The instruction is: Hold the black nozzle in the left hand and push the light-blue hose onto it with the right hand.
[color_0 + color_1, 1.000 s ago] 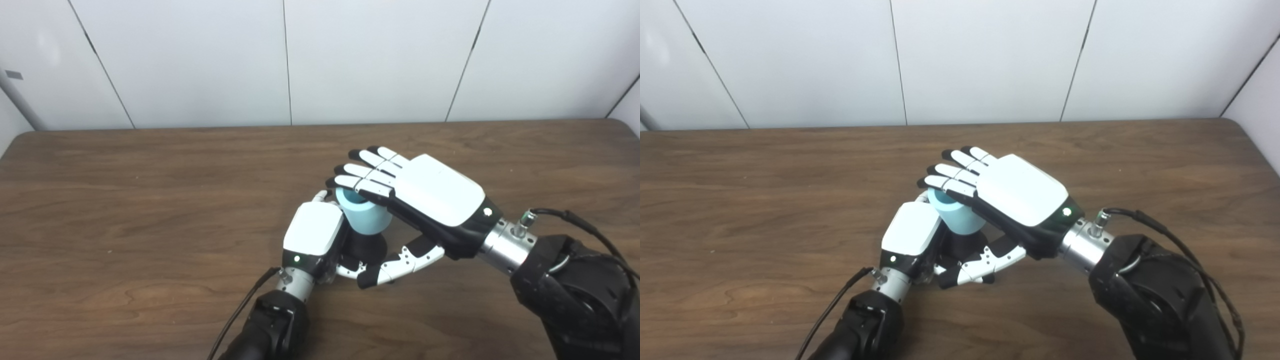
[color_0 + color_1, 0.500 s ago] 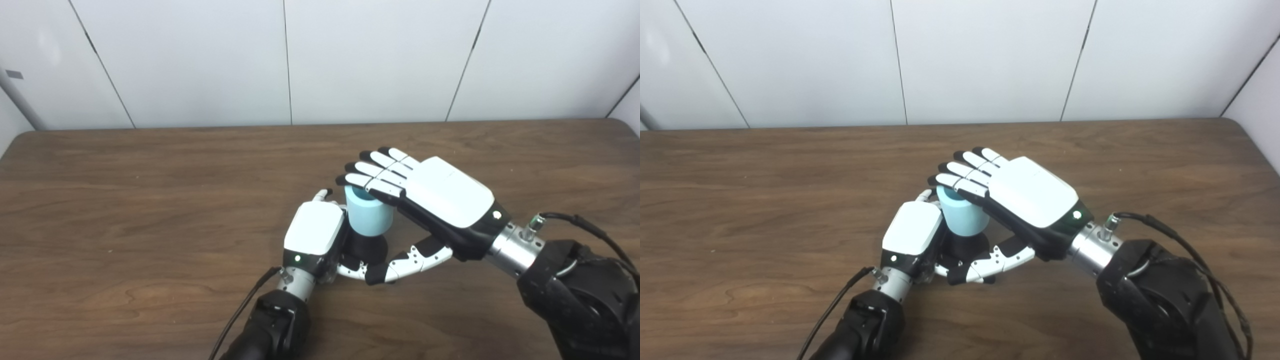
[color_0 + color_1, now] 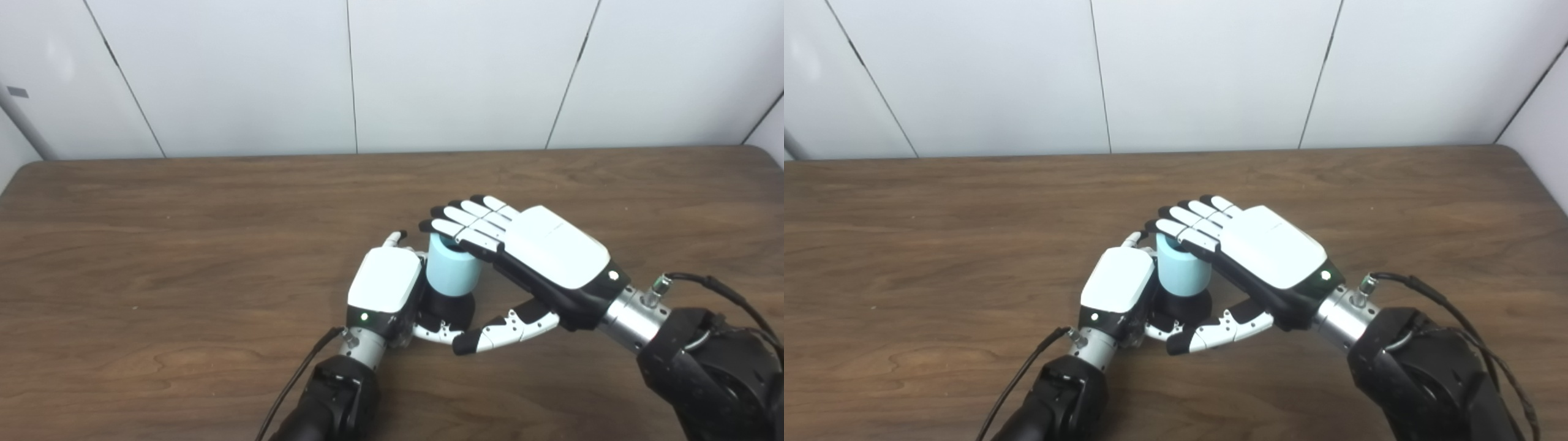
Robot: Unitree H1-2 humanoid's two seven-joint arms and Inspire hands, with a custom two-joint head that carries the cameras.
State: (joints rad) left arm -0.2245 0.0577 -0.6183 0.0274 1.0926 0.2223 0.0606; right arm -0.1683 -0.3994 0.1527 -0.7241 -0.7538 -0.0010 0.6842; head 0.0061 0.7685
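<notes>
Since a second ago the right hand [image 3: 551, 257] has come lower and drawn slightly toward the right, and the light-blue hose [image 3: 452, 271] beneath it, tilted before, now stands upright. The camera has not shifted.

At the left of the pair, the left hand [image 3: 386, 288] rests on the brown worktop [image 3: 153, 245], its white back turned up. Its fingers [image 3: 397, 236] curl round the far side of the black nozzle [image 3: 450, 307] and its thumb hooks round the near side, so the hand holds the nozzle close against its palm. Only the nozzle's dark, rounded base shows, sitting on the worktop under the hose.

The hose is a short pale cylinder, its lower end set down on the nozzle and its side just beside the left hand. How far it has slid on cannot be made out.

To the right, the right hand lies flat, palm down, its straight fingers [image 3: 465, 223] side by side and pressing on the hose's top rim. Its thumb [image 3: 505, 324] points out low, near the nozzle's base, grasping nothing.
</notes>
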